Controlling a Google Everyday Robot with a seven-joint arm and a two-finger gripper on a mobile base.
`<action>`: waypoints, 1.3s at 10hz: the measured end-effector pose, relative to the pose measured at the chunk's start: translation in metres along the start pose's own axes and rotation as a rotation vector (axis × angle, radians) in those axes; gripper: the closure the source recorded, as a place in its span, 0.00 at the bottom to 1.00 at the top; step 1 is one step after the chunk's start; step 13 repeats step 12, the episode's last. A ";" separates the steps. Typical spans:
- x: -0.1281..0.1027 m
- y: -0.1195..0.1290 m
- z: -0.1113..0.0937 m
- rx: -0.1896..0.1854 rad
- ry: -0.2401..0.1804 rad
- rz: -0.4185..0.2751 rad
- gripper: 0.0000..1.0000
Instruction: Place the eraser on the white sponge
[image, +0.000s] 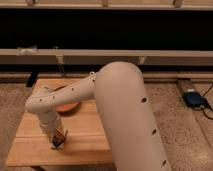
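Observation:
My gripper (58, 137) points down over the front left part of the wooden table (30, 150). It is open around the eraser (59, 135), a small dark block whose orange-brown face shows between the dark fingers. A pale off-white strip of the white sponge (56, 145) shows right under the eraser. I cannot tell whether the eraser touches it. My white forearm hides the rest of the sponge and much of the table's right side.
An orange round dish (67, 106) lies on the table behind the gripper, partly hidden by the arm. A blue device with a cable (192, 97) lies on the speckled floor at the right. A long rail and dark wall run behind the table.

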 end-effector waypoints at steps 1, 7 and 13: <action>0.000 0.002 0.000 -0.006 -0.002 0.004 0.20; -0.003 0.026 -0.013 -0.050 0.034 0.067 0.20; -0.007 0.061 -0.042 -0.049 0.138 0.183 0.20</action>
